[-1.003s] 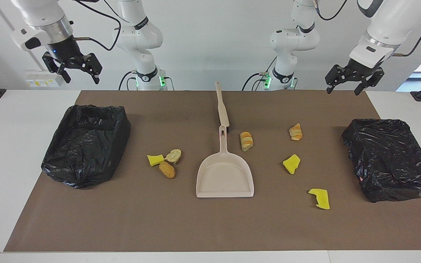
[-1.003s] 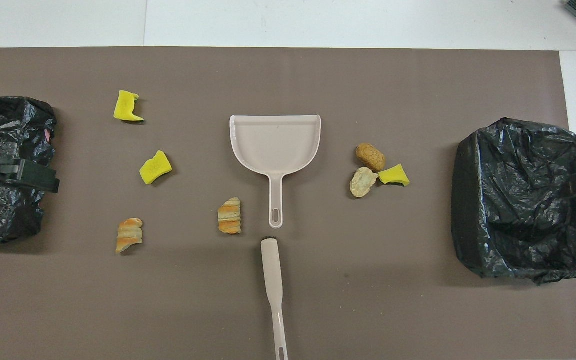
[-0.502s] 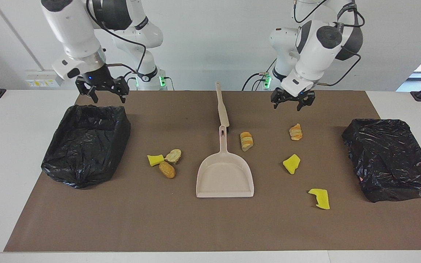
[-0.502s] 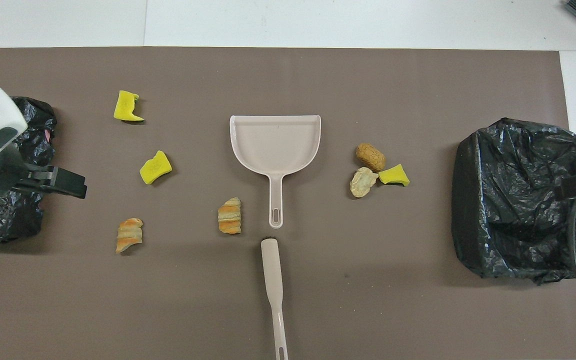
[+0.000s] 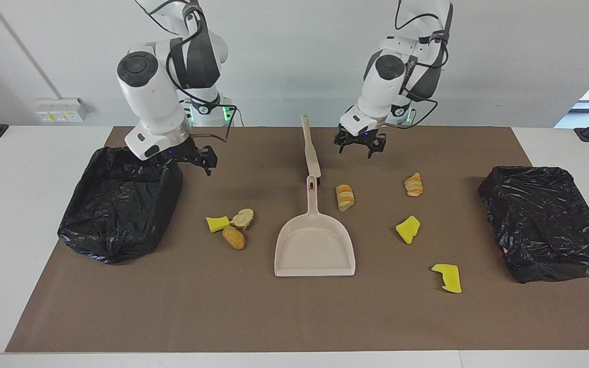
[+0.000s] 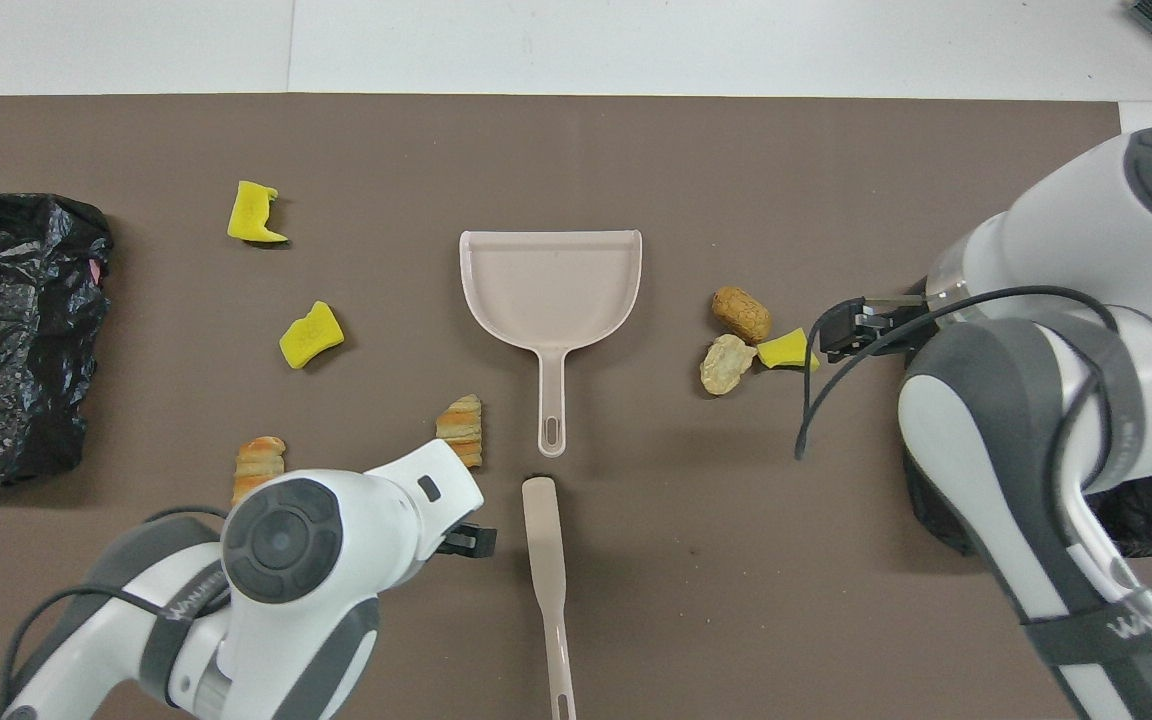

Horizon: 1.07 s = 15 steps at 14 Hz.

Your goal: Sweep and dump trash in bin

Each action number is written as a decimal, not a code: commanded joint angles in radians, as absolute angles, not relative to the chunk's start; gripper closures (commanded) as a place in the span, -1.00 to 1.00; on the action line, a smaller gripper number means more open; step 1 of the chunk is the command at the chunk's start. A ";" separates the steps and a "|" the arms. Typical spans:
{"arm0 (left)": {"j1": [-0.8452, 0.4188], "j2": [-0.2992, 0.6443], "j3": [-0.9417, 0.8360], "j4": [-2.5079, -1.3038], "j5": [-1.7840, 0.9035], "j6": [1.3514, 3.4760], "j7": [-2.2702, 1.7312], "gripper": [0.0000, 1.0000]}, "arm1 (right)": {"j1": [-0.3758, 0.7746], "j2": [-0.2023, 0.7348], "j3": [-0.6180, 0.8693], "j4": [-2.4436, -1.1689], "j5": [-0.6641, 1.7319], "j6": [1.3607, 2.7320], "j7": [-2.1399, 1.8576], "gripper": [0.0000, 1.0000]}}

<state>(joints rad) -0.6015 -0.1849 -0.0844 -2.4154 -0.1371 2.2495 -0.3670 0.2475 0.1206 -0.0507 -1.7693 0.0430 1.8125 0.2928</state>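
Mat: the large brown mat (image 5: 294, 317) is carrying everything, and nothing is swept yet.
Bins: two black bag-lined bins are lying at the two ends, one at the right arm's end (image 5: 120, 202) and one at the left arm's end (image 5: 547, 222).
Dustpan: the beige plastic dustpan (image 5: 315, 245) is lying flat in the middle, its handle pointing toward the robots.
Brush: the beige long-handled brush (image 5: 311, 148) is lying in line with that handle, nearer to the robots, untouched.
Trash: seven small yellow sponge chunks and tan bread-like scraps (image 5: 408, 229) are lying on the mat, three in a cluster (image 6: 741, 340) toward the right arm's end, four spread toward the left arm's end.
Left gripper: the left gripper (image 5: 360, 145) is hanging with wide jaws over the mat just beside the brush, holding nothing.
Right gripper: the right gripper (image 5: 200, 158) is hanging wide and empty over the mat beside the bin at its end.
Step in hand: I judge it is the reach for the tools. The left gripper should be coming down square across the brush handle; the right should be going for the dustpan handle, not touching the cluster.
Change: one second earlier both grippers were high above the two bins; now both arms are lower and closer to the middle, while tools and scraps are lying as before.
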 commanded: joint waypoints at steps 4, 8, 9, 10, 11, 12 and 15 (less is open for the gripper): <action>-0.859 -0.196 -0.074 -2.490 -0.135 2.411 -0.670 -1.00 | 0.356 0.202 -0.055 -1.704 0.147 1.885 0.382 -1.00; -0.928 -0.195 -0.089 -2.516 -0.129 2.437 -0.768 -1.00 | 0.449 0.317 -0.055 -1.600 0.141 1.887 0.492 -1.00; -0.939 -0.195 -0.094 -2.526 -0.130 2.444 -0.788 -1.00 | 0.452 0.340 -0.054 -1.577 0.146 1.891 0.517 -1.00; -0.943 -0.193 -0.097 -2.531 -0.129 2.447 -0.798 -1.00 | 0.459 0.368 -0.051 -1.545 0.147 1.891 0.541 -1.00; -0.951 -0.190 -0.098 -2.551 -0.130 2.463 -0.799 -0.90 | 0.475 0.392 -0.028 -1.516 0.146 1.893 0.564 -1.00; -0.954 -0.190 -0.098 -2.562 -0.129 2.486 -0.802 -0.81 | 0.488 0.415 -0.017 -1.499 0.146 1.894 0.569 -1.00; -0.954 -0.189 -0.100 -2.574 -0.129 2.493 -0.825 -0.35 | 0.552 0.477 -0.005 -1.482 0.146 1.930 0.571 -1.00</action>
<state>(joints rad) -0.9340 -0.1784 -0.1102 -2.5478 -0.1368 2.4622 -0.7910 0.5217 0.4218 -0.0069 -1.5224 0.1324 1.9038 0.5484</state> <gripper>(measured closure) 0.238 0.000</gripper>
